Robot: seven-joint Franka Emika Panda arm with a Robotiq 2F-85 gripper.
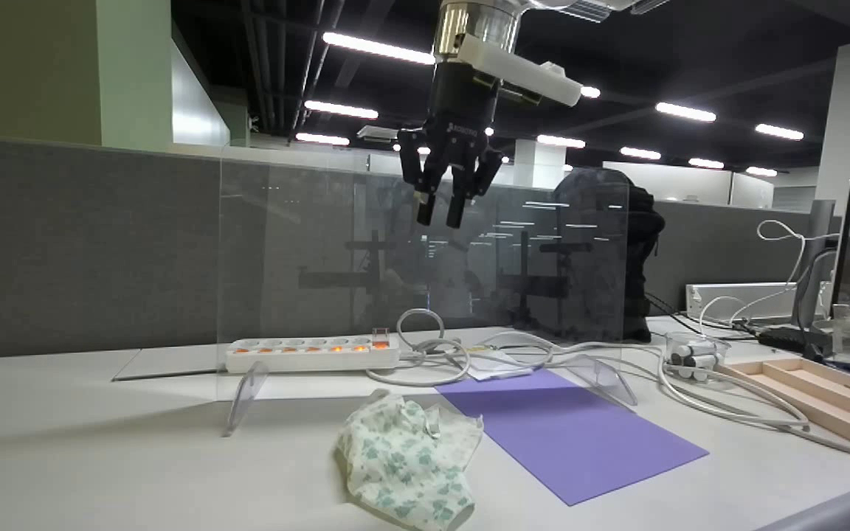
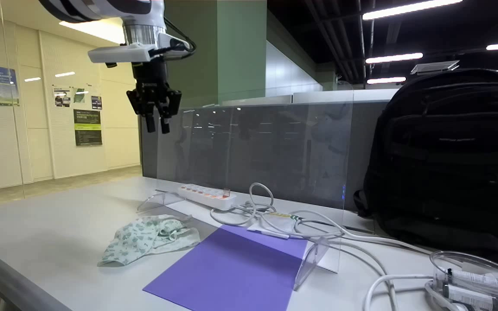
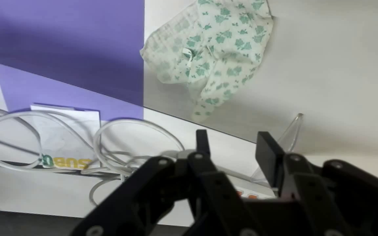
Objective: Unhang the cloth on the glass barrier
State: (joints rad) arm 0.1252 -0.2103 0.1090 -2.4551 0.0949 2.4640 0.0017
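The cloth (image 1: pixel 410 461), pale with green flower prints, lies crumpled on the white table in front of the glass barrier. It also shows in an exterior view (image 2: pixel 149 237) and in the wrist view (image 3: pixel 228 42). The glass barrier (image 1: pixel 307 251) is a clear upright panel on clear feet; it also shows in an exterior view (image 2: pixel 253 147). In the wrist view its edge is a thin dark line (image 3: pixel 110 98). My gripper (image 1: pixel 440 215) points down, high above the cloth and near the barrier's upper part. It also shows in an exterior view (image 2: pixel 158 128). In the wrist view the fingers (image 3: pixel 233 137) stand apart with nothing between them.
A purple sheet (image 1: pixel 572 442) lies beside the cloth and runs under the barrier. A white power strip (image 1: pixel 311 355) and looped cables (image 1: pixel 432 361) lie behind the barrier. A black backpack (image 2: pixel 452 168), a clear cup (image 2: pixel 476 280) and a wooden tray (image 1: pixel 816 394) stand to the side.
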